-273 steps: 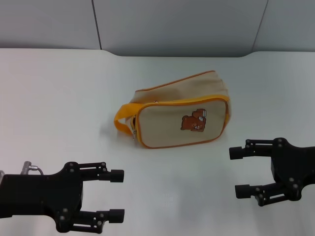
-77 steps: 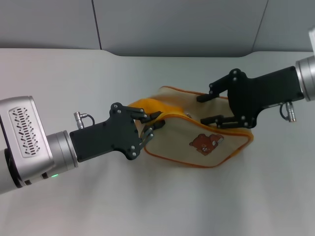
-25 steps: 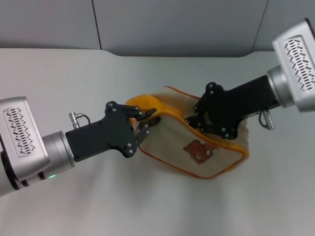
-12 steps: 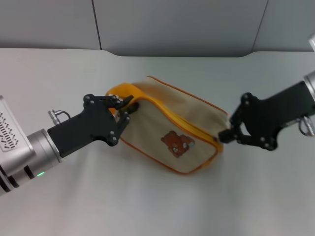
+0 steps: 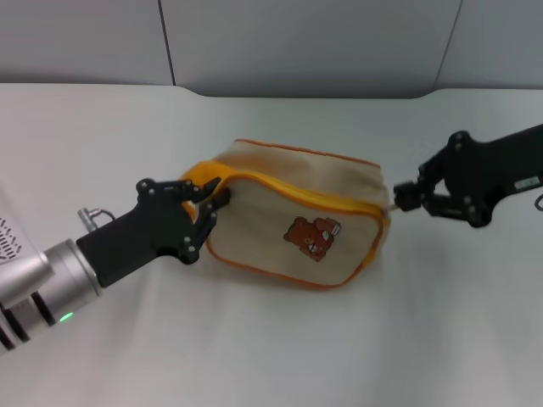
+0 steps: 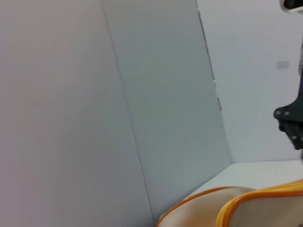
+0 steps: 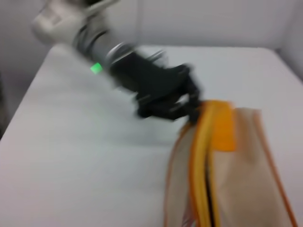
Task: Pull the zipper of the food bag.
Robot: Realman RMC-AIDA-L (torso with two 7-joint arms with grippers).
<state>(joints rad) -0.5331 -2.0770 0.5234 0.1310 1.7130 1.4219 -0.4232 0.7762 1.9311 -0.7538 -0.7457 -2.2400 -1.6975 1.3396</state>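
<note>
The beige food bag (image 5: pixel 297 225) with orange piping and a brown bear patch lies mid-table. My left gripper (image 5: pixel 208 203) is shut on the orange strap handle (image 5: pixel 204 176) at the bag's left end. My right gripper (image 5: pixel 400 197) is shut at the bag's right end, pinching the small pull tab of the zipper (image 5: pixel 314 193), which runs along the orange top edge. In the right wrist view the bag (image 7: pixel 246 175) shows a dark gap along the zipper (image 7: pixel 208 189), with the left gripper (image 7: pixel 189 108) holding the far end. The left wrist view shows the bag's beige fabric and orange edges (image 6: pixel 236 208).
The white table (image 5: pixel 271 339) stretches around the bag, with a grey wall (image 5: pixel 305 42) behind it. Part of the right arm (image 6: pixel 289 120) shows at the edge of the left wrist view.
My right gripper has travelled along the zipper from mid-bag to the right end, then up and right. The bag has swung nearly level. The left gripper keeps its hold on the strap.
</note>
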